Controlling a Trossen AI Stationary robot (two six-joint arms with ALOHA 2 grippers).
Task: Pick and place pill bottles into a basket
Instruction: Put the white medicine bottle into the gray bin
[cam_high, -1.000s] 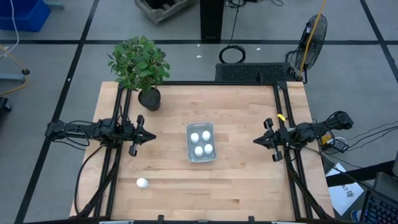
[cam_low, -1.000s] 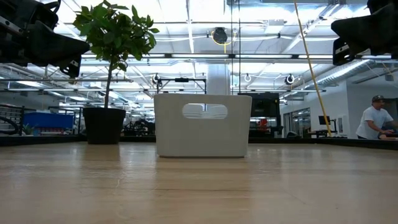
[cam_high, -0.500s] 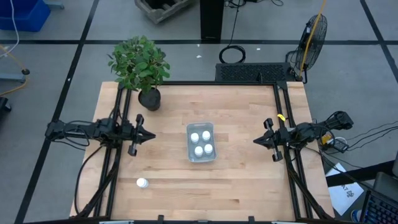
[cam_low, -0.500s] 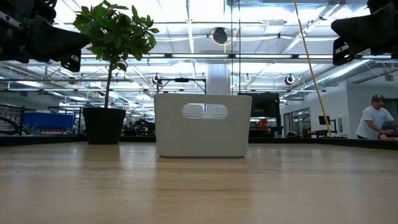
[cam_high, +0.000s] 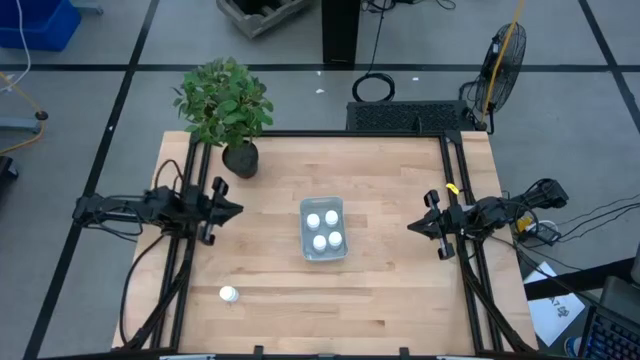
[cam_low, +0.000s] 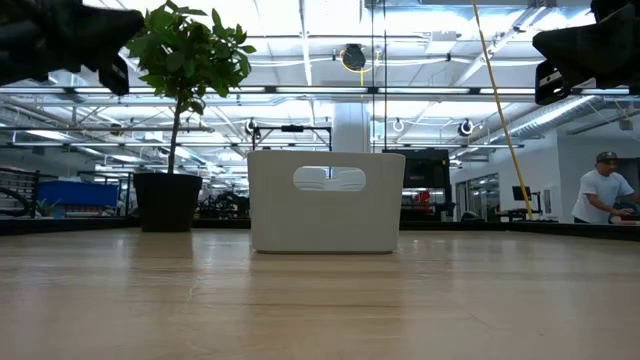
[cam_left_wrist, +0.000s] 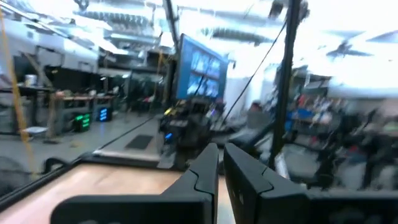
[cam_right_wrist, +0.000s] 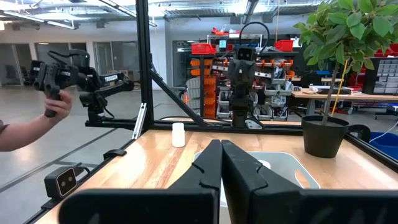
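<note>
Since a second ago, only the left arm has shifted: its left hand (cam_high: 234, 209) has swung back toward the far-left side of the surface (cam_high: 380, 290), nearer the plant pot (cam_high: 240, 158), and now points across the surface from there. Its fingers (cam_left_wrist: 200, 169) are clenched together with nothing between them. At the right edge, the right hand (cam_high: 411, 227) sits where it was, raised and aimed at the middle, its fingers (cam_right_wrist: 211, 163) likewise pressed shut on nothing.

Leafy and tall, the potted plant (cam_low: 183, 52) stands at the far-left corner. In the middle of the surface sits the basket (cam_high: 323, 229), a pale rectangular tray with a handle slot in its side (cam_low: 329, 178). Four pill bottles (cam_high: 320, 241) stand inside it, white caps up, grouped closely. One more pill bottle (cam_high: 229, 294) stands alone near the front-left corner, well apart from the basket and from both hands.

A person (cam_low: 604, 190) is in the room behind, and a person's arm (cam_right_wrist: 37, 124) shows beyond the surface.
</note>
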